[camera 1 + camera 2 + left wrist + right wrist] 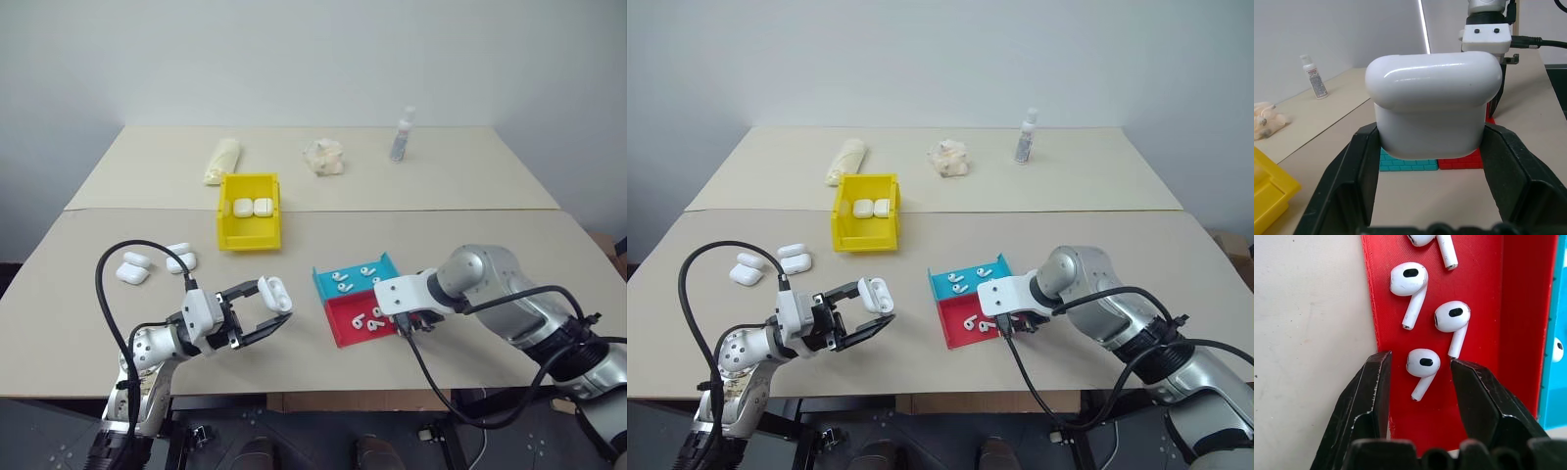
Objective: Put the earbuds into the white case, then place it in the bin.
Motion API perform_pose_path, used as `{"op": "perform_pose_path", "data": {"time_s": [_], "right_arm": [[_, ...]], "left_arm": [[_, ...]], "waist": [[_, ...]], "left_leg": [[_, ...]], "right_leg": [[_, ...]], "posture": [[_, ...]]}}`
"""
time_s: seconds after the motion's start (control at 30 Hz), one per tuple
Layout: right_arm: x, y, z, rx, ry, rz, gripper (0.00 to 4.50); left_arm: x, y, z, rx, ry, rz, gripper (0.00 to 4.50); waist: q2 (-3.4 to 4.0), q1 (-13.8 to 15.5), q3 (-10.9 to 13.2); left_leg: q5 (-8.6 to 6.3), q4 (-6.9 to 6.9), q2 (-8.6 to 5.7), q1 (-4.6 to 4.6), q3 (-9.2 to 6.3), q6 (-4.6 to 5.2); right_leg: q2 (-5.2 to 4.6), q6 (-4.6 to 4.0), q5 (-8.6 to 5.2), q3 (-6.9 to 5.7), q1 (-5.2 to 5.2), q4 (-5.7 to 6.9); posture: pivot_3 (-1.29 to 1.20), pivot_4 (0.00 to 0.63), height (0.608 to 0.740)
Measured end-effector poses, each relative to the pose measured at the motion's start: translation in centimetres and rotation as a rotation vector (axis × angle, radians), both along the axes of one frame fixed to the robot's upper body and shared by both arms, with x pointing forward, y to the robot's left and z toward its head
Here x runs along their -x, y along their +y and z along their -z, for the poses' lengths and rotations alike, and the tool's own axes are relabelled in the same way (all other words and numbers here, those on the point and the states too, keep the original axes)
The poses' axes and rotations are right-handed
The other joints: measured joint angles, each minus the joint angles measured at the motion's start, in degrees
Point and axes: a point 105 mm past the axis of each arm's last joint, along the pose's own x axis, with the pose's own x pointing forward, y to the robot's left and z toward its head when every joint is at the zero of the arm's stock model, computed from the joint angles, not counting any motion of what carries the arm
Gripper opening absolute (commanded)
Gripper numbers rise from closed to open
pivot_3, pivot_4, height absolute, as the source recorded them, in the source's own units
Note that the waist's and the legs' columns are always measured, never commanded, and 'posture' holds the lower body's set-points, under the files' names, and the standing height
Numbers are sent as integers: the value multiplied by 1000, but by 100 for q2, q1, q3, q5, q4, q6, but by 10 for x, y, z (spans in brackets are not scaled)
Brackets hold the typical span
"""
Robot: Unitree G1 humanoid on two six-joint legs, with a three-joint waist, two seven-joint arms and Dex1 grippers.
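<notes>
The right gripper [1420,367] points down into the shallow red plastic tray [1518,308], jaws part open and empty, one tiny glossy white stemmed earbud [1422,368] lying between the fingertips with its stem running along the gap, not across it. The left gripper [263,315], well apart, is clamped on the glossy white rounded case [275,293]; the bright yellow plastic bin [247,238] sits beyond it.

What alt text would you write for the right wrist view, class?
The right gripper, fingers open, straddles one white earbud lying in the red tray. Three more earbuds lie beyond it, and the teal tray adjoins the red one.
</notes>
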Motion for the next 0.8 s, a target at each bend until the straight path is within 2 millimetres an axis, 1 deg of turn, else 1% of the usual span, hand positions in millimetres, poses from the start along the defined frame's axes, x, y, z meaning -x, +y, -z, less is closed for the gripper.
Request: {"op": "perform_pose_path", "data": {"time_s": [0.37,0.43,0.5,0.8], "right_arm": [[-1,0,0,0,-7,-1,2329],[-1,0,0,1,-9,-4,1965],[0,0,1,3,-8,-7,1474],[-2,0,1,-2,-16,-6,1474]], "left_arm": [[-1,0,2,-5,21,-6,2757],[-2,0,3,-4,25,-9,2757],[-2,0,3,-3,26,-11,2757],[-1,0,1,-2,20,-14,2757]], "waist": [[0,0,0],[0,0,0],[0,0,0],[0,0,0]], "left_leg": [[0,0,0,1,0,0],[0,0,0,1,0,0],[0,0,0,1,0,0],[0,-1,0,0,0,0]], "right_leg": [[0,0,0,0,1,0],[0,0,0,0,1,0],[0,0,0,0,0,0],[0,0,0,0,0,-1]], "posture": [[0,150,740],[0,150,740],[0,150,740],[0,150,740]]}}
